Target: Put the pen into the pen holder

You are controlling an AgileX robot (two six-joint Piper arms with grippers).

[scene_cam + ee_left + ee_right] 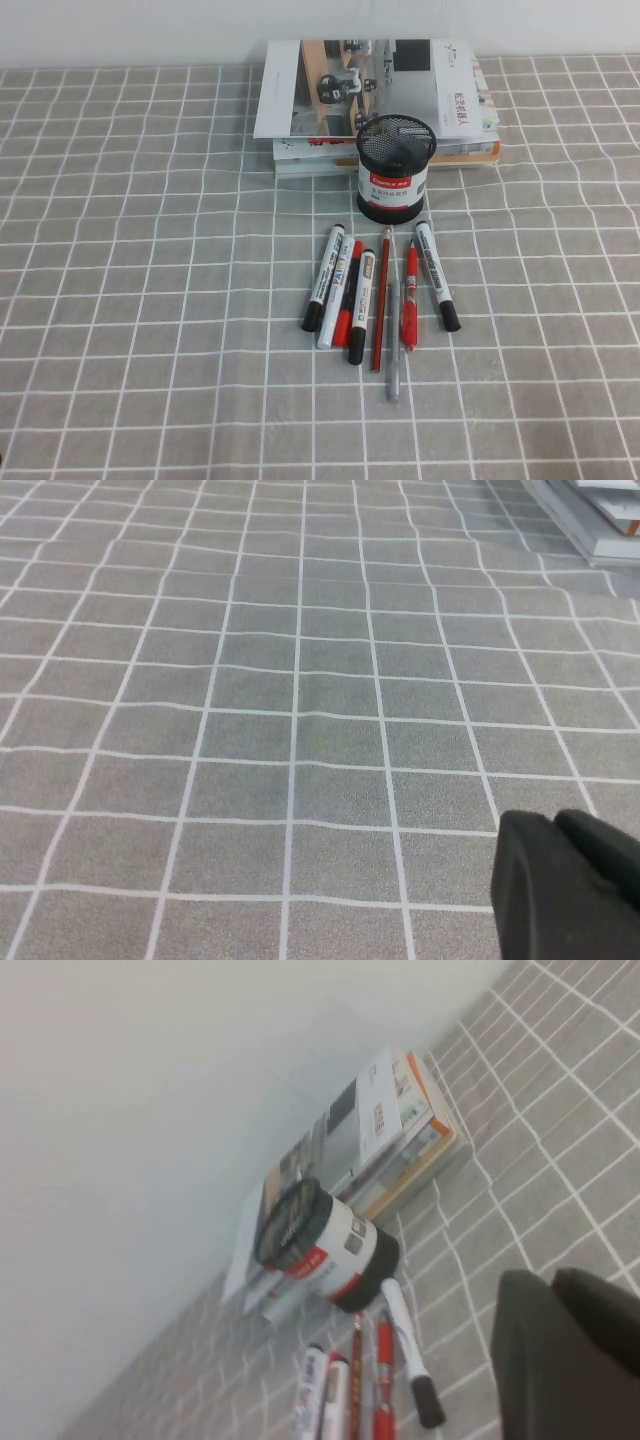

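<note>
The pen holder (396,165), a black mesh cup with a white label and red stripe, stands upright in front of a stack of books; it also shows in the right wrist view (320,1240). Below it lies a row of pens. The pen (437,275), a white marker with a black cap and dark lettering, lies at the row's right end, and shows in the right wrist view (405,1345). Two similar black-capped markers (322,278) lie at the row's left. My left gripper (560,825) is shut and empty over bare cloth. My right gripper (555,1280) is shut and empty, off to the right of the pens. Neither arm shows in the high view.
A stack of books (375,100) lies behind the holder against the wall. The row also holds a white marker with a white cap (338,295), a red-and-black marker, a red pencil (381,300), a red pen (409,295) and a grey pen (393,350). Grey checked cloth (150,300) covers the table.
</note>
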